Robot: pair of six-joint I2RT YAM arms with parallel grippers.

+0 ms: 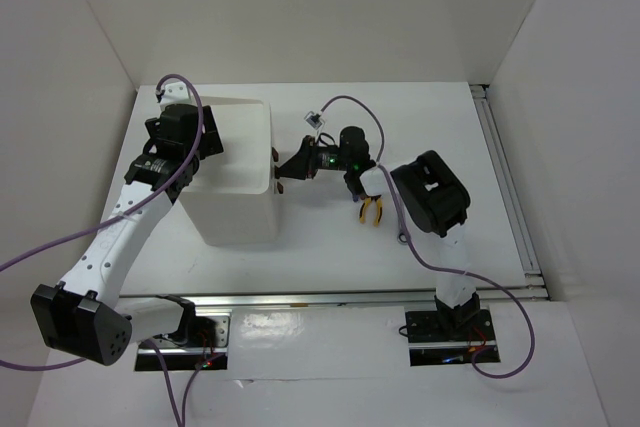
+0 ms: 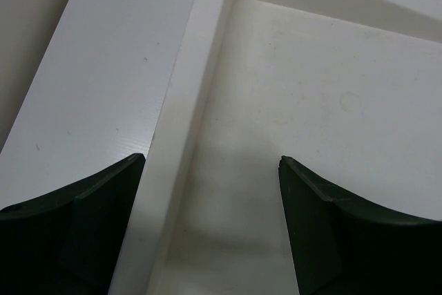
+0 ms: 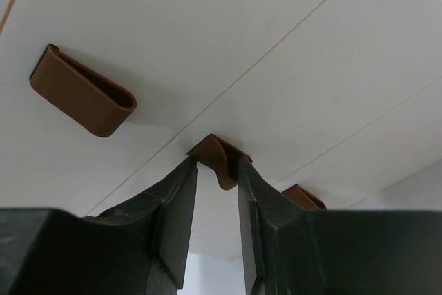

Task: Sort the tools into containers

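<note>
Your right end effector [image 3: 216, 166] pinches the middle dark brown drawer handle [image 3: 217, 148] on the white plastic box [image 1: 240, 212], straight ahead; the pull should run back toward that arm.

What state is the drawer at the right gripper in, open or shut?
Shut: the drawer front sits flush, with only thin seams around it. The right gripper grips its brown handle.
</note>
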